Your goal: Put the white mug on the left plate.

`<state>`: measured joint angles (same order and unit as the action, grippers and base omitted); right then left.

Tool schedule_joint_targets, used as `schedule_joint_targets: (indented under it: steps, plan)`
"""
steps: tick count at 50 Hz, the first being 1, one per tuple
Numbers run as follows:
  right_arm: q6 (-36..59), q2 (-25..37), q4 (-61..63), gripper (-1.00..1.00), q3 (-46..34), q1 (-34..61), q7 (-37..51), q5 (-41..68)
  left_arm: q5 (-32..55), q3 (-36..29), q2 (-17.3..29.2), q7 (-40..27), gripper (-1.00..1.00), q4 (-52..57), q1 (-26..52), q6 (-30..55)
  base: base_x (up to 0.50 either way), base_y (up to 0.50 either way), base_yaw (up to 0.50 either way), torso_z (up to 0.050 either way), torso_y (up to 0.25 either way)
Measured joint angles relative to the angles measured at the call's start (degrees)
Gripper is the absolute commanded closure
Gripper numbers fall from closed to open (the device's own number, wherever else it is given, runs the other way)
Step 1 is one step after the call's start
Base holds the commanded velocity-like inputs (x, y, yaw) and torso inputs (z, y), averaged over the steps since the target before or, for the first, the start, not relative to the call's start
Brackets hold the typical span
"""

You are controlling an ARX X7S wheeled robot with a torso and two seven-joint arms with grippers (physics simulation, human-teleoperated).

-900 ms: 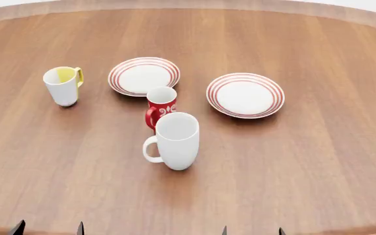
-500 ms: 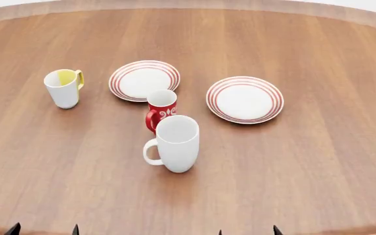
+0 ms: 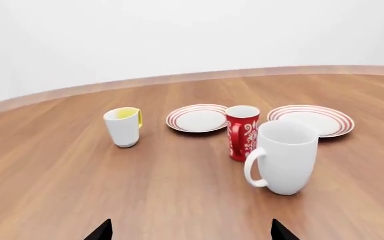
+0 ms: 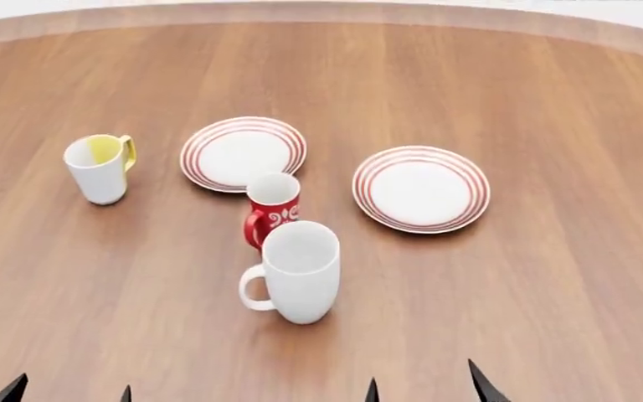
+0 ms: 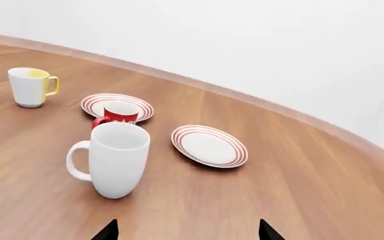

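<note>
2 released end effectors, left point(image 4: 70, 391) and right point(image 4: 422, 388), flank white mug point(image 4: 295, 272) ahead.

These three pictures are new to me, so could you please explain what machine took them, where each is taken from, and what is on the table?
They are simulator renders from a wheeled robot with two arms, each ending in a gripper. One picture looks down from its head; the other two come from cameras near each gripper.

On the wooden table stand three mugs and two plates. Nearest the robot is the tall white mug, upright, its handle toward the robot's left. Just behind it is a small red mug with white swirls. Farther left stands a white mug with yellow inside. Beyond them lie the left plate and a matching right plate, both red-ringed and bare.

Nothing is held. Only the dark fingertips show at the lower edge: the left gripper and right gripper, both open.
</note>
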<state>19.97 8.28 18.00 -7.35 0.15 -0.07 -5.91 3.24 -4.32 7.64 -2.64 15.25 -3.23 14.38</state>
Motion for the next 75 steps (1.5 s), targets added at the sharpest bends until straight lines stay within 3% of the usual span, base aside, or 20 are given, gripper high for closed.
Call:
schedule_joint_targets:
  steps: [75]
  plan:
    - [-2.25, 2.57, -2.18, -1.0, -1.05, 0.01, 3.16, 3.67, 2.78, -2.91, 3.14, -2.68, -1.0, 2.05, -2.23, -0.97, 0.31, 0.02, 0.0, 0.0, 0.0]
